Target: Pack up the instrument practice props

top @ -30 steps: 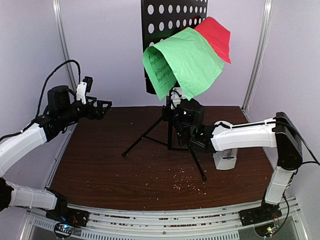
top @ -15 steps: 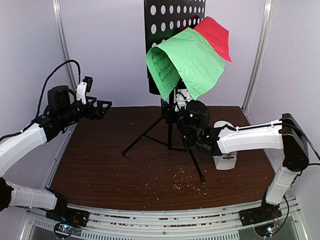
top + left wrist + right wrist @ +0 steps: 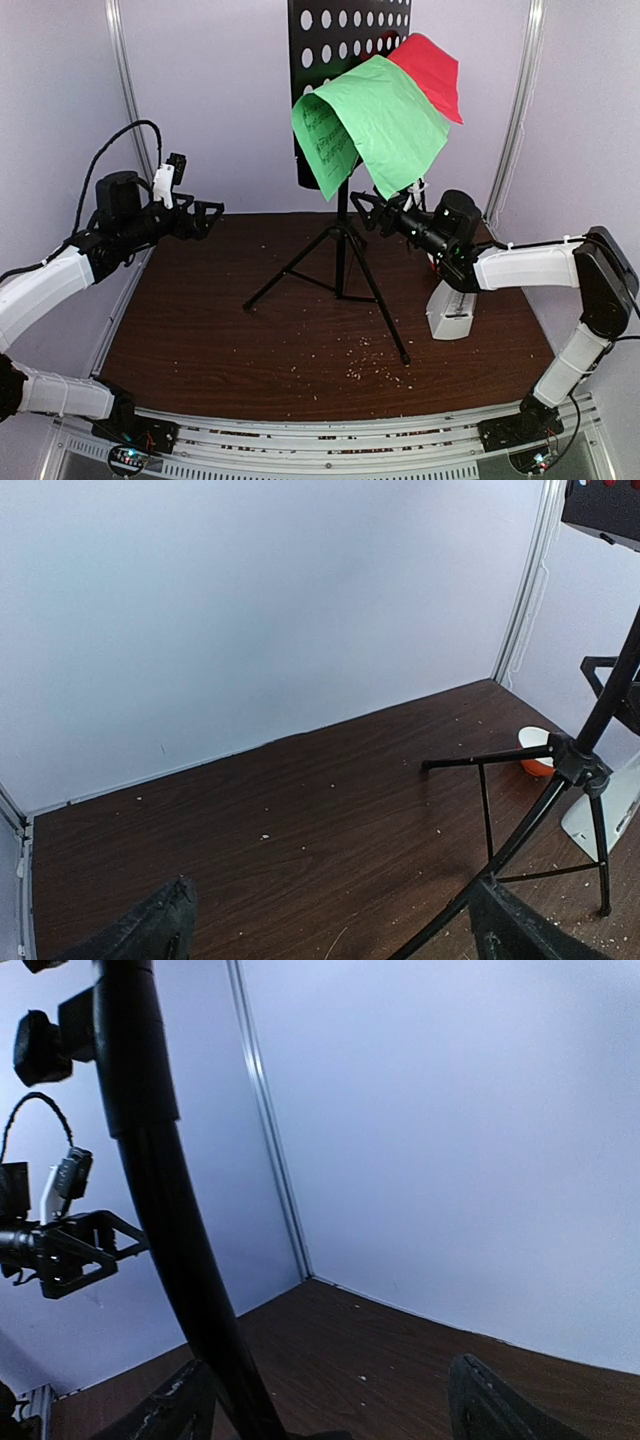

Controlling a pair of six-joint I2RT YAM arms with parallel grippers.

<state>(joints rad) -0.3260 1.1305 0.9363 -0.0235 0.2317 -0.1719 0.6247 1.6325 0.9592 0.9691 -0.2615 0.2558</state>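
The black perforated music stand [image 3: 340,60] is upright on its tripod legs [image 3: 300,270] at the table's back middle. A green sheet [image 3: 375,125] and a red sheet [image 3: 430,70] droop over its desk's right side. My right gripper [image 3: 372,208] is open just right of the pole [image 3: 341,230]. In the right wrist view the pole [image 3: 160,1190] rises close beside the left one of the gripper's [image 3: 325,1410] spread fingers, not clamped. My left gripper [image 3: 205,215] hovers open at the far left, empty [image 3: 335,935]. The white metronome [image 3: 452,310] stands under the right forearm.
A small orange-and-white bowl [image 3: 535,763] sits to the right of the tripod hub [image 3: 575,765]. Pale crumbs [image 3: 365,355] dot the brown tabletop. White walls with metal corner posts [image 3: 515,110] close in the back and sides. The left arm [image 3: 70,1250] shows beyond the pole in the right wrist view.
My right gripper let go of the stand low on its pole, opened, and moved up and to the right. The stand turned slightly in place. The left arm stayed still.
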